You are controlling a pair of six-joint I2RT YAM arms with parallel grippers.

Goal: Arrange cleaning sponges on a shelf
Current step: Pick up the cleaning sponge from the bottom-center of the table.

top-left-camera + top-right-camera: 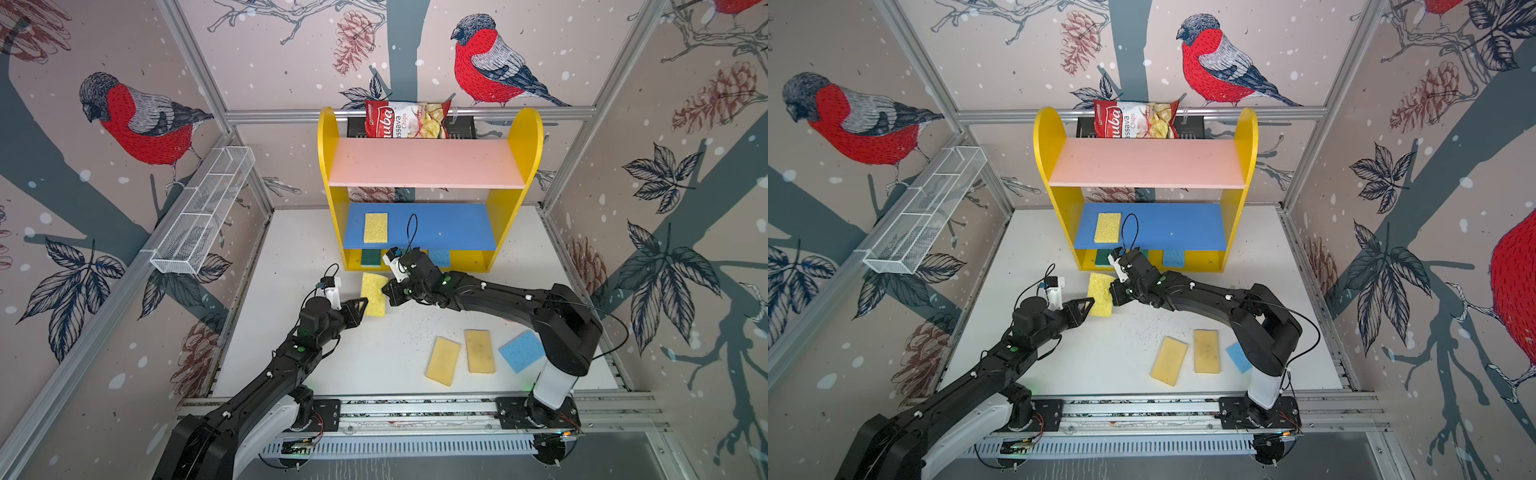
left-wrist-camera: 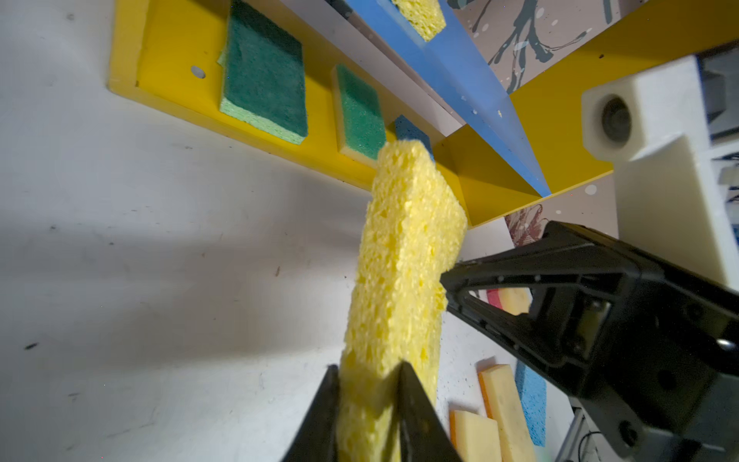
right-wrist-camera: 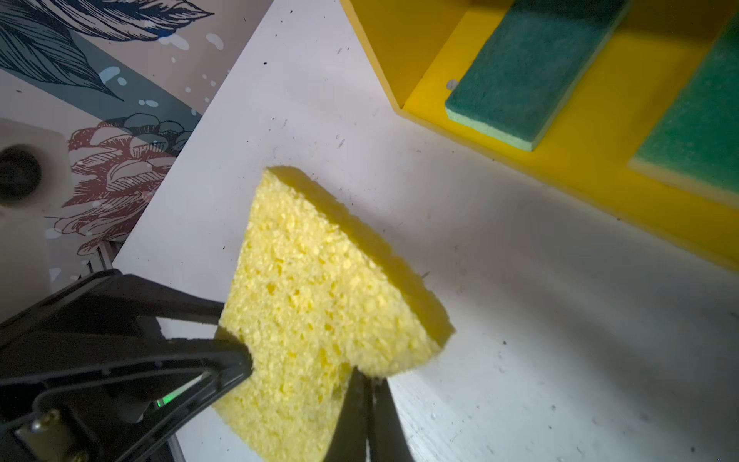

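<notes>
Just below frame centre in both top views, the bright yellow sponge (image 1: 373, 296) is held above the table (image 1: 374, 357), in front of the shelf (image 1: 524, 137). The left gripper (image 1: 364, 304) and right gripper (image 1: 385, 290) pinch its opposite edges, fingers narrow.

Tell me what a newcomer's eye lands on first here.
The bright yellow sponge is held aloft between the left gripper and the right gripper, both shut on it, just in front of the shelf. Next, the shelf's pink and blue boards and the red chips bag behind its top stand out against the bird-patterned walls.
</notes>
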